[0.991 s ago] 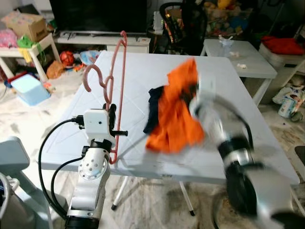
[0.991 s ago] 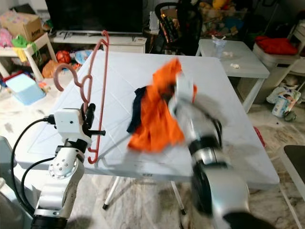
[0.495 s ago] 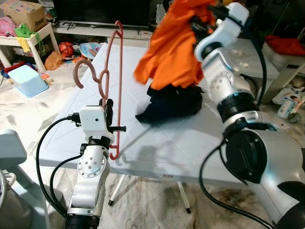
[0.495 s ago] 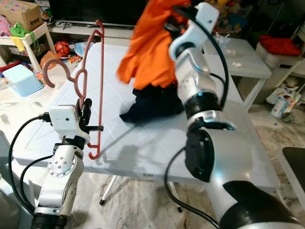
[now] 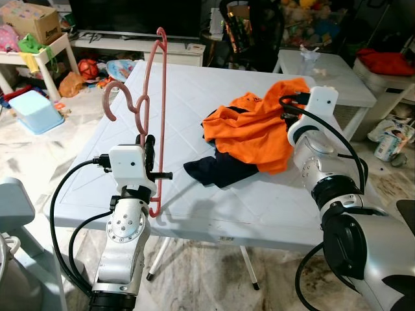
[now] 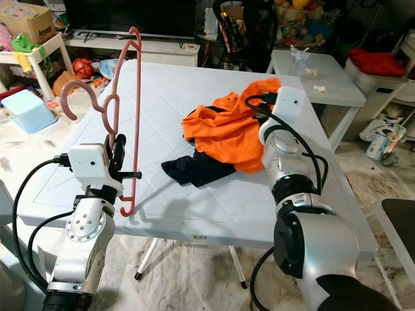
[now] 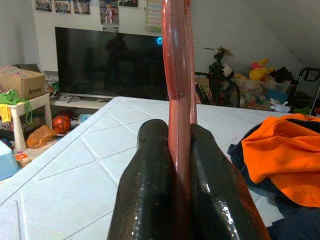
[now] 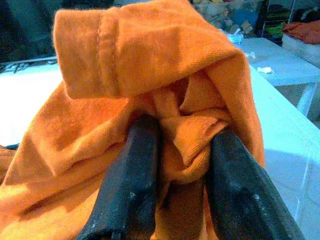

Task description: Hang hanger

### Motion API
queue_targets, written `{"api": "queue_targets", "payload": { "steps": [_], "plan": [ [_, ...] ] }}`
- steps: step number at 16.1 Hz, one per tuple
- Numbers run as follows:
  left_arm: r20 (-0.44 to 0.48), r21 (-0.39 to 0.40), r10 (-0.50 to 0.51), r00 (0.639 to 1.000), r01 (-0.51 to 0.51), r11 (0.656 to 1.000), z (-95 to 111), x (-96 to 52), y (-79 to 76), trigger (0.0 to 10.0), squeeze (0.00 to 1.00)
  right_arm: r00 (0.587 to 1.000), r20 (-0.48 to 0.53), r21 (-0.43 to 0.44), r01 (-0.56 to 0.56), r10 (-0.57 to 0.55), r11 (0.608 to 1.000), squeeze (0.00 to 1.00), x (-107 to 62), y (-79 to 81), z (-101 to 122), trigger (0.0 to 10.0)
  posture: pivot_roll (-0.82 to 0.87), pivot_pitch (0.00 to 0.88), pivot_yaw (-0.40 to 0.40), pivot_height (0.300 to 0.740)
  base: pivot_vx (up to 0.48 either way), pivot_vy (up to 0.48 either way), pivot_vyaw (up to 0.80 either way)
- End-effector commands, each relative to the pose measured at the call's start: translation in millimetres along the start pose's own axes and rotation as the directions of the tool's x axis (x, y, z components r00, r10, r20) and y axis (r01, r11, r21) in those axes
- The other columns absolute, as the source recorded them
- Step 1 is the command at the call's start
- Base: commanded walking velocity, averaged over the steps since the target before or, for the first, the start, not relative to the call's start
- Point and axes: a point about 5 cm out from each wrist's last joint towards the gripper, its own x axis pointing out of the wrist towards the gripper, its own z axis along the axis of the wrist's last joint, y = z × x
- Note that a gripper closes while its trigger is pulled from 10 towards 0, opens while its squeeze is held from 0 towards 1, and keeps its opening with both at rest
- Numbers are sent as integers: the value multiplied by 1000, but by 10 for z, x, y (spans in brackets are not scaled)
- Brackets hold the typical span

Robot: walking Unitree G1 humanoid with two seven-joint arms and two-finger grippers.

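1. Left gripper (image 7: 180,165), lower left of frame, pinches the pink hanger (image 5: 157,116) upright over the white table (image 5: 194,91).
2. Right gripper (image 8: 172,165), centre right, fingers clamped on the orange shirt (image 5: 256,126) lying mid-table.

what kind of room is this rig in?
Most likely a home living room that doubles as a play area: a large television on a low stand, toys by the small side table, and a pile of stuffed animals at the back.
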Motion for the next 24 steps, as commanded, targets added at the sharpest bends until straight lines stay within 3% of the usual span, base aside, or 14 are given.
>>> {"api": "queue_targets", "payload": {
  "steps": [1,3,4,7,10,11,12,13,16,17,20,24],
  "plan": [
    [-170,13,-8,985,10,1000,-330,-129,-9,10000,0,1000,9,-8,23,-23,1000,1000,1,-97,29,10000,-7,0,-73,740,0,0,0],
    [-160,15,-33,987,35,999,-314,-157,3,10000,0,998,30,11,-63,63,998,1000,2,-125,85,10000,-7,0,-73,740,0,0,0],
    [-163,16,-31,986,34,999,-312,-188,58,10000,0,990,59,-23,-126,127,992,1000,-2,-113,153,10000,-1,0,-77,740,0,0,0],
    [-167,12,-13,986,15,1000,-286,-212,130,10000,0,984,96,-50,-148,152,988,1000,-51,-230,167,10000,5,0,-79,740,0,0,0],
    [-170,5,-22,985,23,1000,-279,-232,89,10000,0,980,117,-54,-155,160,986,1000,-138,-359,82,10000,6,0,-76,740,0,0,0],
    [-175,1,-29,984,29,1000,-282,-224,57,10000,0,974,127,-165,-165,187,972,1000,-202,-407,36,10000,-12,0,-58,740,0,0,0],
    [-176,-1,-33,984,33,999,-281,-213,44,10000,0,972,102,-213,-189,214,959,1000,-229,-423,-10,10000,-18,0,-53,740,0,0,0],
    [-178,-2,-48,983,48,999,-276,-186,21,10000,0,966,-7,-273,-252,260,928,1000,-264,-461,-142,10000,-24,0,-47,740,0,0,0],
    [-179,1,-54,982,55,998,-272,-163,19,10000,0,963,-71,-317,-270,261,909,1000,-289,-550,-175,10000,-23,0,-46,740,0,0,0],
    [-180,4,-52,982,54,999,-270,-162,31,10000,0,966,-46,-333,-255,255,908,1000,-282,-584,-95,10000,-22,0,-46,740,0,0,0],
    [-179,5,-47,983,49,999,-255,-171,38,10000,0,953,95,-275,-252,287,928,1000,-318,-481,96,10000,-15,0,-53,740,0,0,0],
    [-175,18,-41,984,45,999,-234,-164,31,10000,0,949,114,-178,-271,293,946,1000,-409,-294,-66,10000,-11,0,-53,740,0,0,0]
  ]
}}
